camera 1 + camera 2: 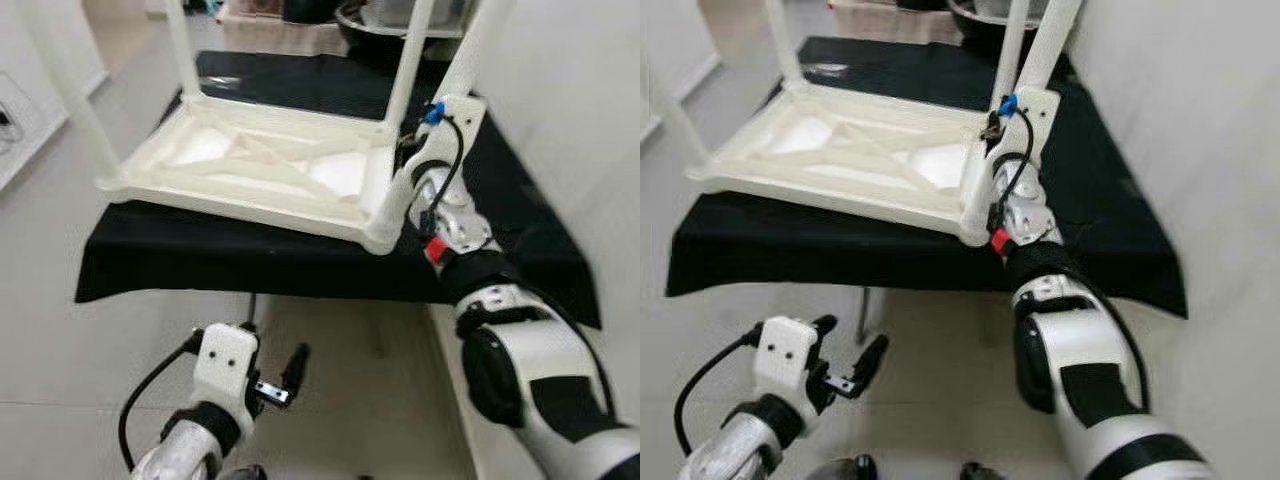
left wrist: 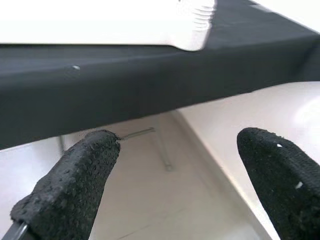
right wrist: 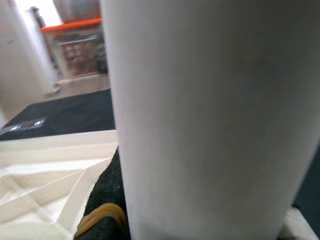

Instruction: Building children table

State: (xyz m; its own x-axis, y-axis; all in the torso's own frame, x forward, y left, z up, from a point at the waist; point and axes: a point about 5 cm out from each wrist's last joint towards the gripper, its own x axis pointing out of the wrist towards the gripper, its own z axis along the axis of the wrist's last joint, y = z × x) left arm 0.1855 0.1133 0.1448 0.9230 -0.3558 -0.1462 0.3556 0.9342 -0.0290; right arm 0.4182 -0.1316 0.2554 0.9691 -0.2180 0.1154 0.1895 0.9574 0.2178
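On the black-draped tabletop (image 1: 200, 260), the inverted children table (image 1: 250, 165) lies; its near-corner leg (image 1: 470, 50) is pressed by the right gripper (image 1: 405, 150), whose jaws cannot be judged. Sideways force could unseat it. The left gripper (image 1: 285, 375) hangs agape, empty.

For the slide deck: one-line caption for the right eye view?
Right gripper at an upturned white children's table's corner leg.

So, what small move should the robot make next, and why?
Probably turn the white leg a little further into its corner socket. The right gripper is closed around that leg at the near right corner of the upturned table top, while the left gripper hangs open and idle below the black cloth.
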